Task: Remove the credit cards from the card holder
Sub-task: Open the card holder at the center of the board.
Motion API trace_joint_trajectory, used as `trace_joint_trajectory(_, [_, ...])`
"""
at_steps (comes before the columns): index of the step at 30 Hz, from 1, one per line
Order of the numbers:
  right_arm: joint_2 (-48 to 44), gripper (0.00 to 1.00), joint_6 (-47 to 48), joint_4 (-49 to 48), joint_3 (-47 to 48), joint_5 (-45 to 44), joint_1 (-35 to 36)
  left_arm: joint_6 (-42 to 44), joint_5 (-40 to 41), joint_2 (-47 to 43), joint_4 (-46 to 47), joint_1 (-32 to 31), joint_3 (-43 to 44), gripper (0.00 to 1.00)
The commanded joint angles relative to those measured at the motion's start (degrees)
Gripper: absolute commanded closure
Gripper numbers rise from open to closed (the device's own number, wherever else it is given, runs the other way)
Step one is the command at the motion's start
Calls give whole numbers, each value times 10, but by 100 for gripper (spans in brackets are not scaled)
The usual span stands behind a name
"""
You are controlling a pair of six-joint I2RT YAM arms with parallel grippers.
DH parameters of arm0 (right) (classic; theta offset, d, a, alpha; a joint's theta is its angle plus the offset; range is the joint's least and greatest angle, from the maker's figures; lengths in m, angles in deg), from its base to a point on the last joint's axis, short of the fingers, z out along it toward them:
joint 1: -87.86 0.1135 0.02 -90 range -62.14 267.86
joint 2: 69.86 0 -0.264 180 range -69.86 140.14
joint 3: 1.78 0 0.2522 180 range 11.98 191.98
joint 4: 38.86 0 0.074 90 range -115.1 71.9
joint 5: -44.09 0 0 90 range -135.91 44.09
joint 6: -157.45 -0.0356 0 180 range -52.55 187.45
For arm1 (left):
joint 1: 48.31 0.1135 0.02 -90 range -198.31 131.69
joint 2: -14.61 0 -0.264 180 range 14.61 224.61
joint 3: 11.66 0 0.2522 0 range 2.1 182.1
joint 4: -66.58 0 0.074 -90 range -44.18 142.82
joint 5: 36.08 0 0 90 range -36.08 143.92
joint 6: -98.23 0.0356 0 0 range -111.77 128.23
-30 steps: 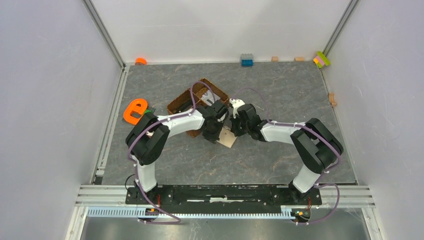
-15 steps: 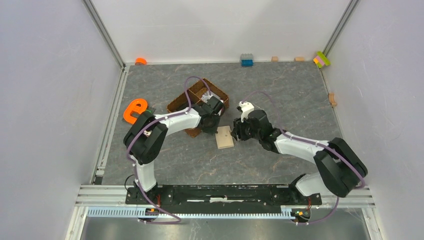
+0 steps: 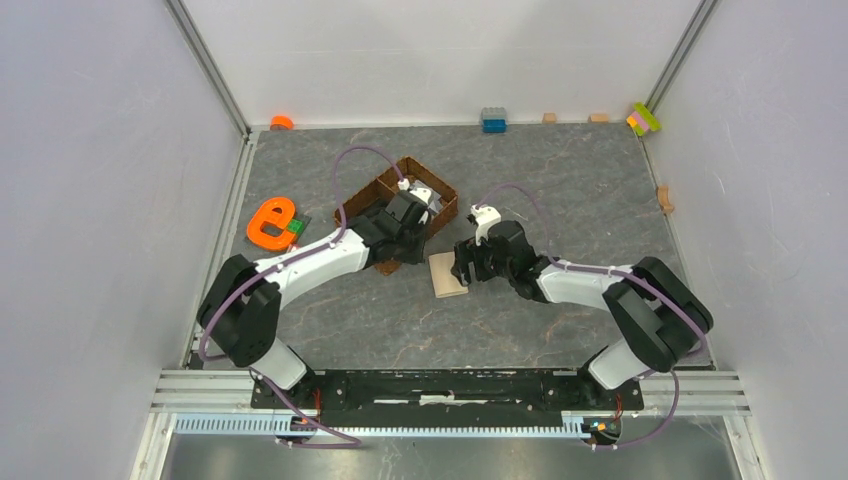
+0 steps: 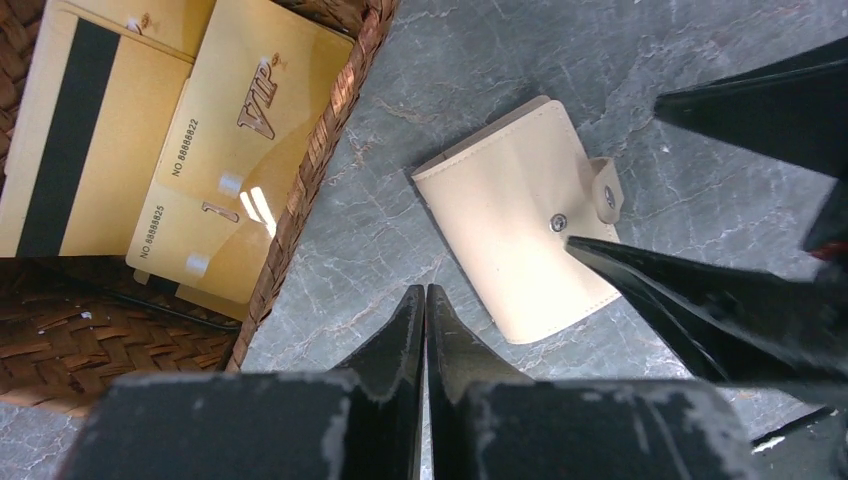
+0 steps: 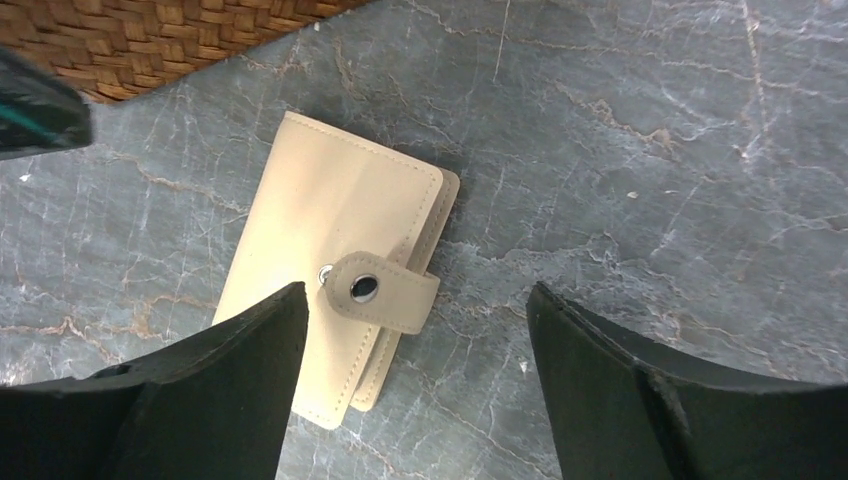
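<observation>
The holder [image 5: 320, 230] lay shut on the grey surface [image 5: 650, 150], flat, its tab [image 5: 385, 290] unsnapped at the front edge; it sat near the basket [image 4: 320, 170] but apart from it, with bare stone between the two; the cards [image 4: 245, 120] lay inside the basket, golden, overlapping one another, one face up with "VIP" lettering and one showing a black stripe; how many there were in all could not be told. The right pincer [image 5: 415, 290] stood wide over the holder and held nothing, one finger at the holder's near corner and the other over bare stone beyond the tab; whether either finger touched the holder could not be told. The left pincer [image 4: 425, 300] was closed, its two fingers pressed together with nothing between them, its tips above the strip of surface between basket rim and holder; the right pincer's dark fingers showed at the edge of the left wrist view, just beside the holder. An orange letter toy [image 3: 270, 222] lay well off to the left of the basket.
</observation>
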Motion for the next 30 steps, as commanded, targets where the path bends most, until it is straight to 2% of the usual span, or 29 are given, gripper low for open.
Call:
trace_joint_trajectory(1, [29, 21, -5, 0, 37, -12, 3, -15, 4, -31, 36, -1, -15, 92])
trace_joint_trajectory(3, [27, 31, -6, -1, 36, -17, 3, -16, 5, -35, 38, -1, -17, 92])
trace_joint_trajectory(11, [-10, 96, -6, -11, 17, -32, 3, -24, -4, -67, 55, -1, -36, 92])
trace_joint_trajectory(12, [-18, 100, -5, -12, 14, -32, 3, -26, -4, -78, 62, -1, -44, 92])
trace_joint_trajectory(14, [-37, 100, -4, -20, 4, -32, 3, -29, -2, -108, 80, -1, -63, 89])
trace_joint_trajectory(16, [-60, 100, -9, -34, -10, -32, 3, -35, -7, -138, 102, -1, -84, 81])
trace_joint_trajectory(19, [-94, 100, -17, -58, -34, -31, 3, -62, -66, -176, 161, -4, -129, 59])
trace_joint_trajectory(21, [-111, 100, -20, -69, -45, -32, 3, -75, -77, -178, 170, -7, -128, 46])
trace_joint_trajectory(24, [-126, 100, -22, -70, -54, -55, 3, -87, -78, -138, 118, -11, -68, 34])
trace_joint_trajectory(30, [-156, 100, -28, -74, -72, -73, 3, -112, -117, -10, 123, -22, 26, 24])
